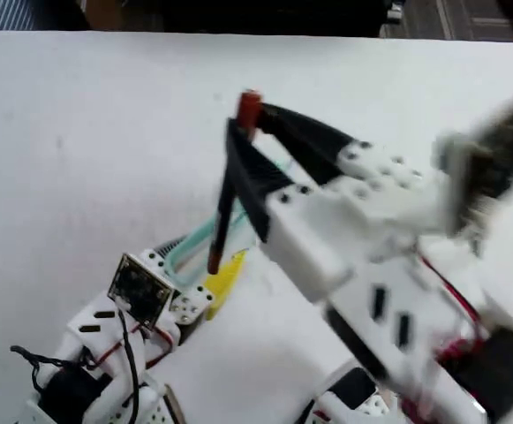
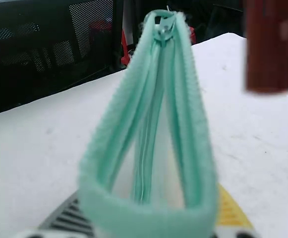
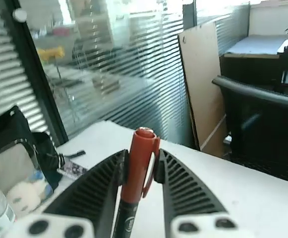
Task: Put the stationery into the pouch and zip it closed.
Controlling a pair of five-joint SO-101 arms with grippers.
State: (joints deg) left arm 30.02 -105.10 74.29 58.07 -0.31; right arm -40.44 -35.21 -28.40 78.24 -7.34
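A mint-green zip pouch (image 1: 188,244) stands open on the white table (image 1: 79,132). My left gripper (image 1: 205,283) is shut on its near end, yellow finger (image 1: 224,277) on one side. In the left wrist view the pouch's zip mouth (image 2: 148,124) gapes between the striped grey finger (image 2: 67,220) and the yellow finger (image 2: 230,210). My right gripper (image 1: 243,124) is shut on a black pen (image 1: 222,208) with a red cap, held nearly upright with its lower end higher than and off to the right of the pouch mouth. The pen (image 3: 140,148) sits between black ribbed fingers (image 3: 94,193). Its reddish lower end (image 2: 271,44) hangs beside the zip.
The right arm's white body (image 1: 388,265) fills the table's right side. The left arm's wrist camera (image 1: 139,287) sits at the front left. Dark chairs and window blinds (image 3: 134,59) lie beyond the table's far edge.
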